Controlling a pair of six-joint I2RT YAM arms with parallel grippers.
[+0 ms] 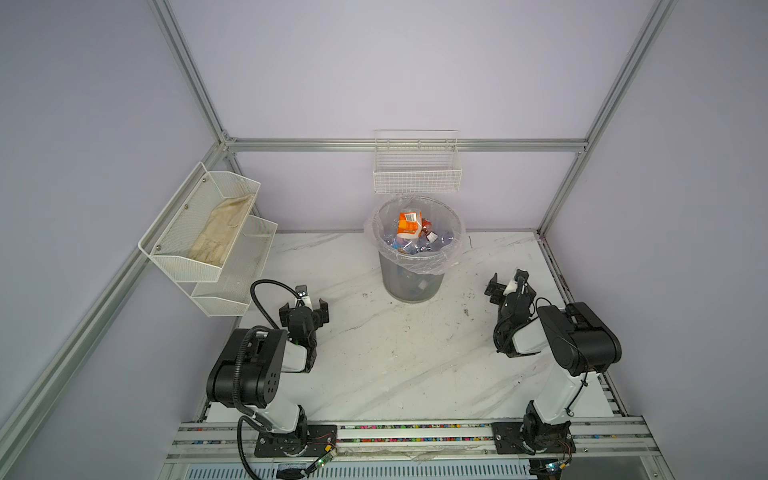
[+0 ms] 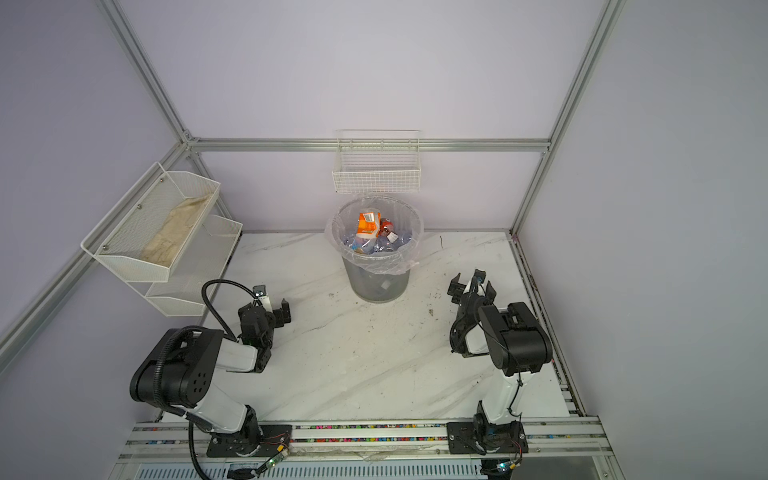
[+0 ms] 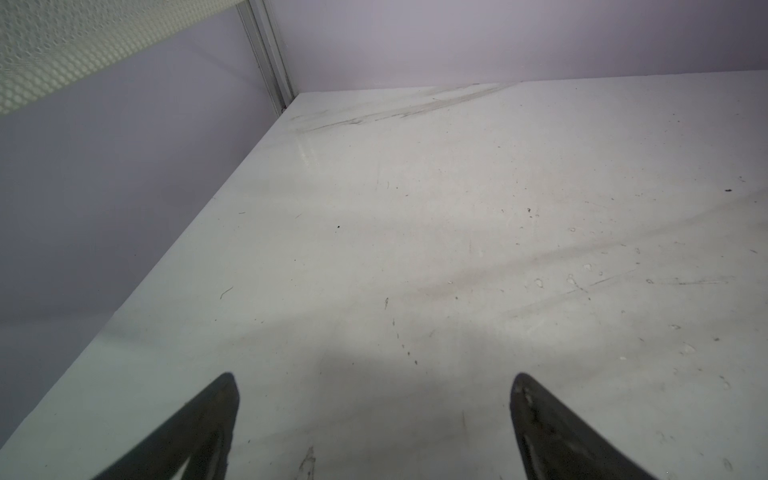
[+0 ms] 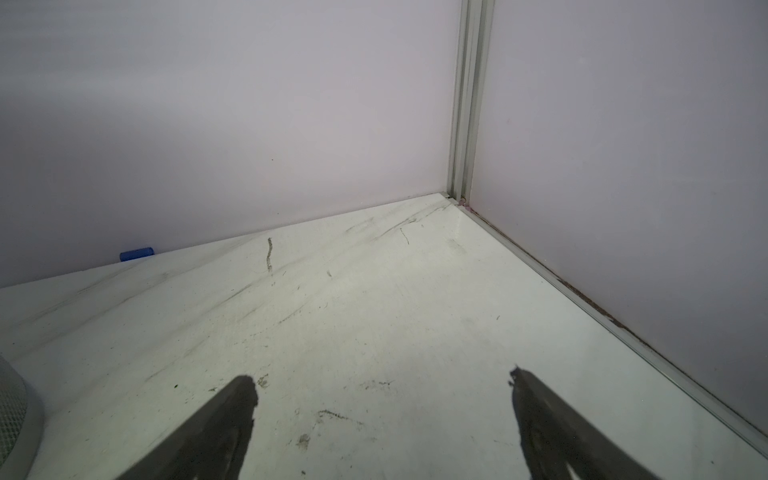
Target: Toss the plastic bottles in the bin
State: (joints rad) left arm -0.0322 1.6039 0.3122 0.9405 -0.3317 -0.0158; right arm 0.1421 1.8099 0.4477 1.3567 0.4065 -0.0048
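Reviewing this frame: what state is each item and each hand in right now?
bin: upright, lined, holding bottles.
plastic bottles: piled inside the bin.
left hand: open, empty.
right hand: open, empty.
wire basket: hanging, nothing visible inside.
mesh rack: cloth lying in upper tier.

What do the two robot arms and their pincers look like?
Both arms: bulky black joint housings, white links, black base plates. The left arm carries a black corrugated hose, the right arm thin black wires. The left pincer and right pincer have dark tapered fingers.
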